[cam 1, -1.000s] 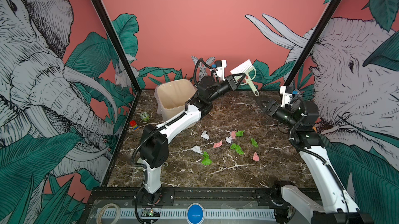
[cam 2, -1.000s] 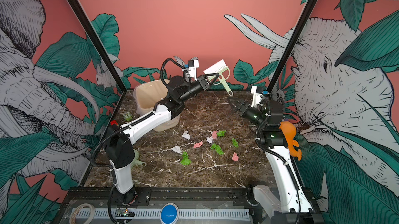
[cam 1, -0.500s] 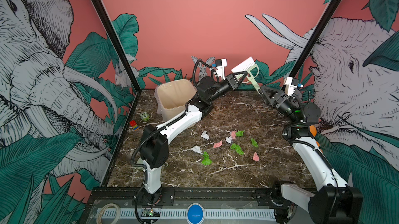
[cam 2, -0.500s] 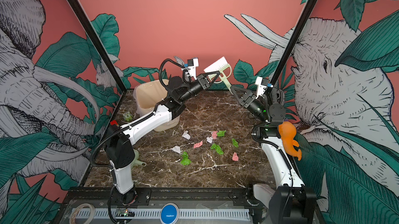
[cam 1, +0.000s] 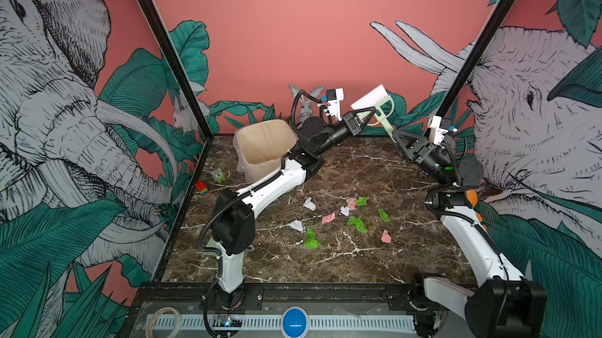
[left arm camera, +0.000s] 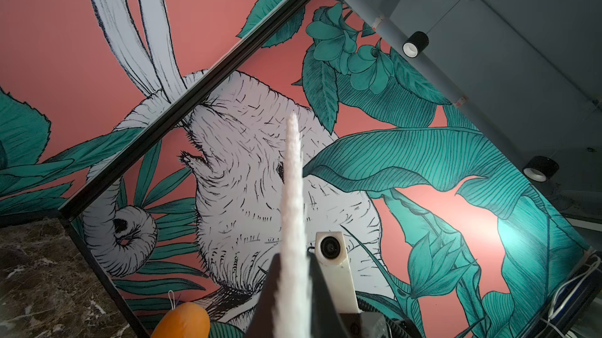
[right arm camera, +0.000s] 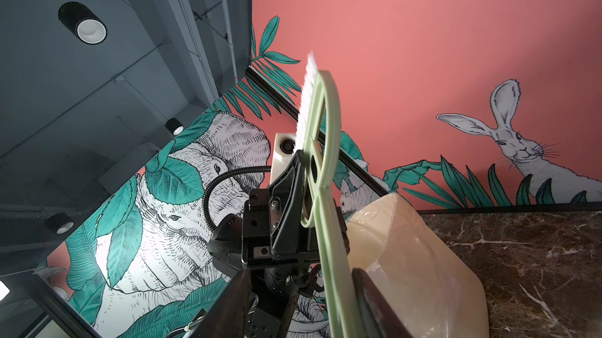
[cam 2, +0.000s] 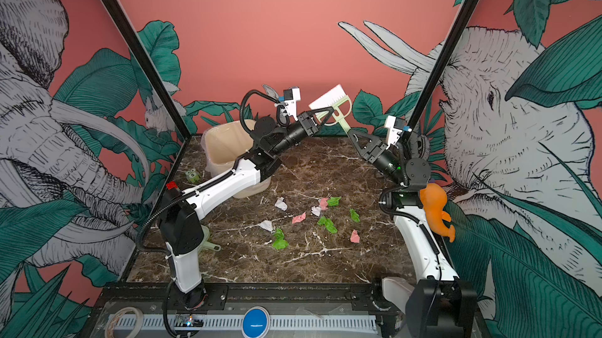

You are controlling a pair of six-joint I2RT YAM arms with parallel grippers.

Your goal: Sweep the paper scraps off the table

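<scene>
The left tool (cam 1: 371, 112) is clamped on the head of the brush (cam 1: 374, 100). The left wrist view shows the white bristles pinched between its jaws. The right tool (cam 1: 395, 133) sits at the low end of the brush handle. In the right wrist view the handle runs between its jaws with a clear gap on one side, so they are apart and not gripping yet. This is probably a handover of the brush from left to right.

The paper scraps (cam 1: 328, 218) are about ten green, pink and white bits, scattered loosely mid-counter between the two arms. Nothing touches them. The brush is up in the air over the back of the counter (cam 1: 358, 170), well apart from them. A lined bin (cam 1: 264, 144) stands back left by the left arm, with no scraps visible inside. A pale green piece, likely the dustpan (cam 2: 210, 245), peeks out behind the left arm's base.

Progress: sweeping has not started and every scrap is on the counter. Left to do: secure the brush, bring it down, gather the bits and clear them off.
</scene>
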